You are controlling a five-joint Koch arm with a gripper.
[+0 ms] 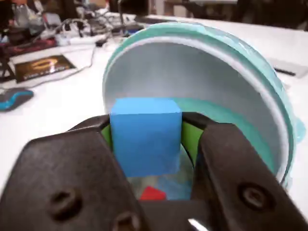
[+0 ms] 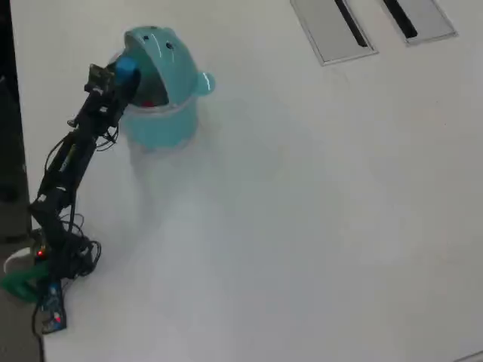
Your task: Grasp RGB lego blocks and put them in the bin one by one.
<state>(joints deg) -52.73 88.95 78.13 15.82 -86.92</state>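
My gripper [image 1: 146,139] is shut on the blue block [image 1: 146,134], its green-padded black jaws pressing both sides. It hangs over the open mouth of the teal whale-shaped bin [image 1: 250,53], whose domed lid is tipped back. Below the blue block, a red block [image 1: 153,193] lies inside the bin. In the overhead view the gripper [image 2: 123,75] holds the blue block [image 2: 125,69] at the left rim of the bin [image 2: 162,121], and a bit of the red block [image 2: 149,102] shows inside. No yellow-green block is in view.
Two grey slotted plates [image 2: 332,30] lie at the table's far right edge in the overhead view. In the wrist view, cables and clutter [image 1: 72,29], a dark card [image 1: 43,66] and a blue mouse [image 1: 14,98] lie left of the bin.
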